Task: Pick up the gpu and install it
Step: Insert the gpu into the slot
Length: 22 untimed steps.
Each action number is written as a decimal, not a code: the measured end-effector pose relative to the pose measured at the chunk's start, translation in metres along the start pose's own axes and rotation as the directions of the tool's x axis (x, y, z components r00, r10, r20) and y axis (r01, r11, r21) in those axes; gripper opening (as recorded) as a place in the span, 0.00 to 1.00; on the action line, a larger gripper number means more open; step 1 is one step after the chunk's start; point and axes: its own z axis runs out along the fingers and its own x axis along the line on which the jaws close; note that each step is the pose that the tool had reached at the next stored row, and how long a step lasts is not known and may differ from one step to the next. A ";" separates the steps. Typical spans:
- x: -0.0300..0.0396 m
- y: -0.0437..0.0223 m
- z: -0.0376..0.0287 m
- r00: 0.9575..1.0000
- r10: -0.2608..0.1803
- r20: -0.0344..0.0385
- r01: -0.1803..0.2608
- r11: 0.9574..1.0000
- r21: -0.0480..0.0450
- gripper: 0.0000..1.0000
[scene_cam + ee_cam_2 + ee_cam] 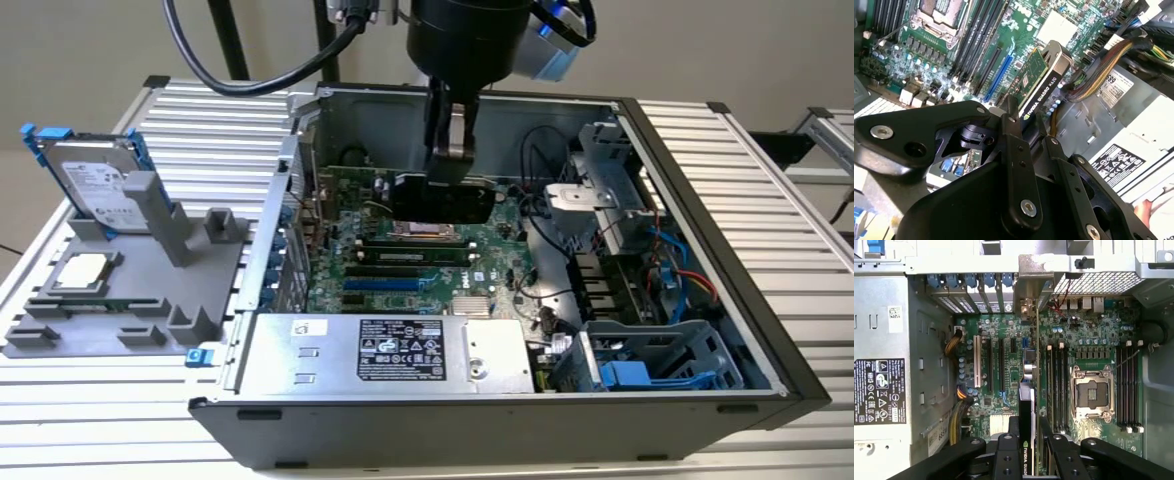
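My gripper [449, 150] hangs down into the open computer case [694, 200] and is shut on the gpu [447, 200]. The card stands on edge above the green motherboard [400, 265]. In the second wrist view the gpu [1040, 87] shows its green board and black cooler, clamped between the gripper [1026, 120] fingers. In the first wrist view the gpu [1026, 405] is edge-on, and its silver bracket [1031, 285] reaches toward the case's rear slot openings. The gripper [1029, 437] pinches the card over the expansion slots [990, 365]. I cannot tell whether the card touches a slot.
A CPU socket [1091, 392] and memory slots [1056, 385] lie beside the card. The power supply [400, 350] and cable bundles [1104, 65] crowd the case. Outside, on the exterior view's left, a grey fixture [134, 310] holds a hard drive [100, 180] and a CPU chip [83, 270].
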 end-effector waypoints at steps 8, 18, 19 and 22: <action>-0.0001 -0.0003 0.0010 1.000 0.000 0.000 0.000 1.000 0.000 0.00; -0.0001 -0.0022 0.0084 1.000 0.000 -0.001 0.000 1.000 0.006 0.00; -0.0001 -0.0026 0.0092 1.000 0.000 -0.001 0.000 1.000 0.006 0.00; -0.0001 -0.0043 0.0112 1.000 0.000 -0.002 0.000 1.000 0.006 0.00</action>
